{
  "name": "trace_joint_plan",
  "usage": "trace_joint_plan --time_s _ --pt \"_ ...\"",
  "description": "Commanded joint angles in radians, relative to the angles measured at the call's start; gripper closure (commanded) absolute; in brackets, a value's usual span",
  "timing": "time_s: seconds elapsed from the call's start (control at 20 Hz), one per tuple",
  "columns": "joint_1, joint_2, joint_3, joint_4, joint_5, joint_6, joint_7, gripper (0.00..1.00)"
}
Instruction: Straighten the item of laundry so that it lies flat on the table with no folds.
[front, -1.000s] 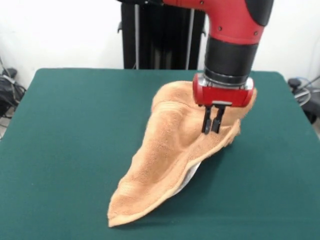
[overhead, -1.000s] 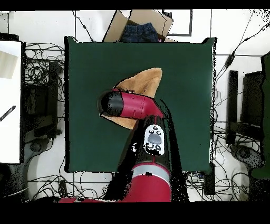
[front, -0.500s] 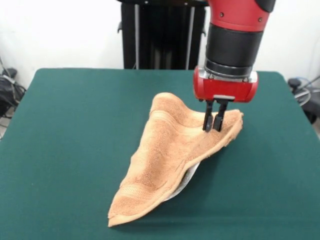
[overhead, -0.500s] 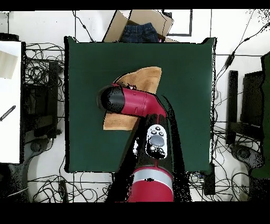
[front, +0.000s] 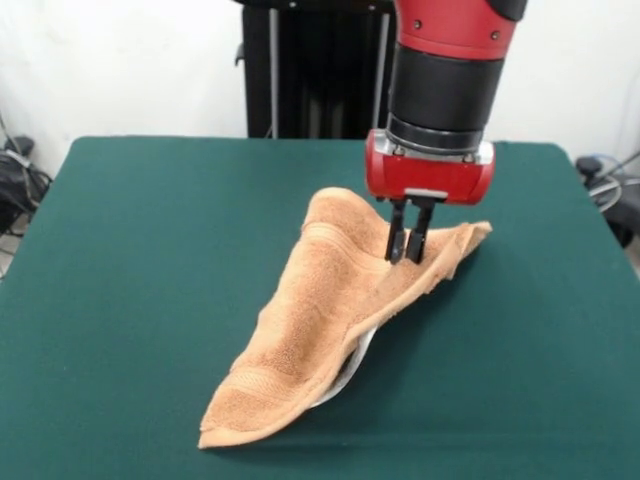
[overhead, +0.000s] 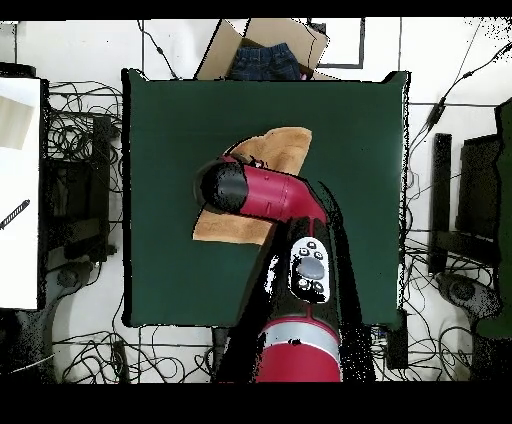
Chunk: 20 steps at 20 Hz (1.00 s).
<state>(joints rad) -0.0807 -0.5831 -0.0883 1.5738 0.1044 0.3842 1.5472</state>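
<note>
The pincer (front: 404, 243) pinches the folded towel (front: 330, 320) mid-table (front: 130, 260); bare green felt lies open toward every edge.

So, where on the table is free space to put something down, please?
In the front view, the table is bare to the left of the towel, and on the right between the towel and the table's right edge. The middle is crowded: the gripper pinches the folded towel there.

Dark green table (front: 150, 280): tan-orange towel (front: 320, 320) rumpled, folded, lying just right of centre, long axis 1 to 7 o'clock.
</note>
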Motion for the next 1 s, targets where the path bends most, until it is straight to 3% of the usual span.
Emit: trace_joint_plan --time_s 0.05,0.6,1.0 --pt "-0.006 0.057 0.055 0.085 0.04 -0.144 0.266 1.0" --pt "0.14 0.139 -0.038 0.077 0.145 -0.228 0.371 1.0" --pt "0.164 0.149 -0.049 0.087 0.205 -0.256 0.368 1.0"
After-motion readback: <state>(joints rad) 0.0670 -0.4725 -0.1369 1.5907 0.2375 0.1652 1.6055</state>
